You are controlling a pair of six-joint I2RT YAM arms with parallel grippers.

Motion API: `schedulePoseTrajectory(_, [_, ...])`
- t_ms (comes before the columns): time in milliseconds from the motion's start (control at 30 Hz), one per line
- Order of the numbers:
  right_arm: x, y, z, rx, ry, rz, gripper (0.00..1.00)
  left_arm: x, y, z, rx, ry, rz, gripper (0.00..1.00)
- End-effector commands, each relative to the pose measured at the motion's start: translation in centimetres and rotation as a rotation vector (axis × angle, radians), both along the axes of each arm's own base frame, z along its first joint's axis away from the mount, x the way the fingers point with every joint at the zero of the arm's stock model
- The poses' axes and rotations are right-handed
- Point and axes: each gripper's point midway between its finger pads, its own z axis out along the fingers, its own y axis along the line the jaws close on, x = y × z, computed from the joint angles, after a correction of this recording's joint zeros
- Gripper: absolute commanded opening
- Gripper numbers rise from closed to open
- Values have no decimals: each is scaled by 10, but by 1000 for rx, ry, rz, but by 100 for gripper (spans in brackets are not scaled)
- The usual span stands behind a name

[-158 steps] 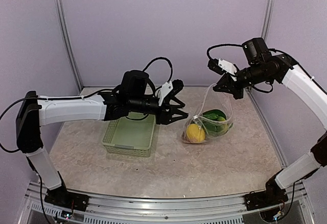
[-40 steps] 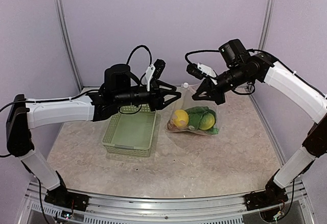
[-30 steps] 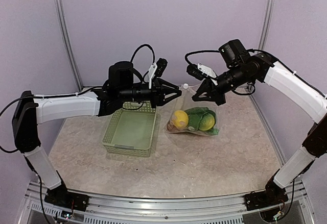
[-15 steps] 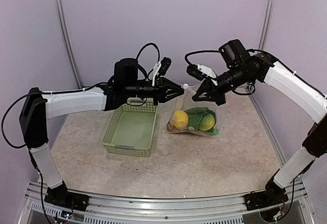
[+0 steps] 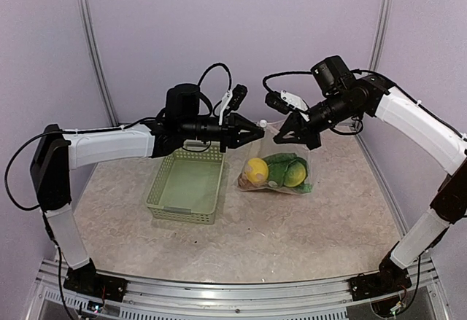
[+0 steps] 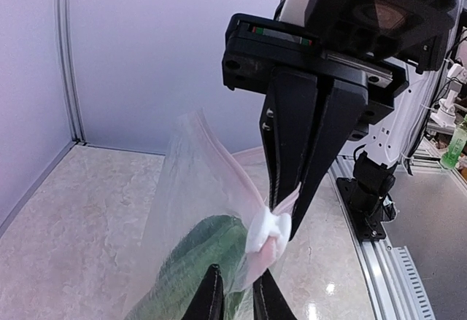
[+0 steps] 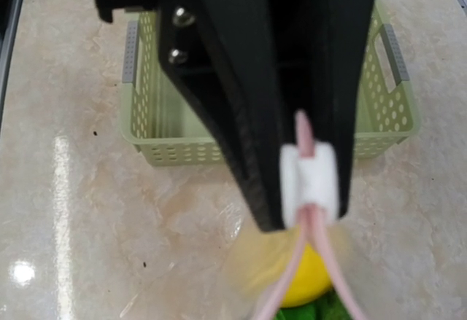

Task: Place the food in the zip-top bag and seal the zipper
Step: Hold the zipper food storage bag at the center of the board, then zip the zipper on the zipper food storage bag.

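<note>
The zip-top bag hangs with its bottom on the table, holding the food: a yellow lemon, green pieces and another yellow piece. My right gripper is shut on the bag's mouth edge to the right of the white slider, holding the mouth up. My left gripper comes in from the left. In the left wrist view my left gripper has its jaws nearly together around the bag's mouth edge, just below the slider. A long green piece shows through the plastic there.
The pale green slatted basket stands on the marble table left of the bag, under my left arm, with nothing showing in it. Purple walls close in the back and sides. The metal rail with the arm bases runs along the near edge.
My left gripper has risen to the bag's mouth, and its jaws have narrowed onto the edge by the slider. The right arm and the bag have moved left.
</note>
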Motion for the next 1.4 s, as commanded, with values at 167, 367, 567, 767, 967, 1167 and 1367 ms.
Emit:
schedulePoseTrajectory(167, [5,7,10,20,-10,-1,0,2,-5,6,-12,-17,-33,9])
schedulePoseTrajectory(367, [9,6,9,8,-18,-21,0,3,-4,9,-16,-17,-20,0])
schedulePoseTrajectory(567, [21,2,38,20,-108,-72,10,3,0,4,-1,13,-9,0])
schedulePoseTrajectory(767, [24,12,59,68,-132,-40,29,1,5,5,16,26,15,0])
schedulePoseTrajectory(967, [24,35,42,59,-75,8,40,2,8,6,22,31,33,0])
schedulePoseTrajectory(1167, [23,46,29,37,-50,7,40,-1,10,8,20,59,40,0])
schedulePoseTrajectory(1367, [27,46,30,40,-55,-19,25,-2,11,9,18,56,41,0])
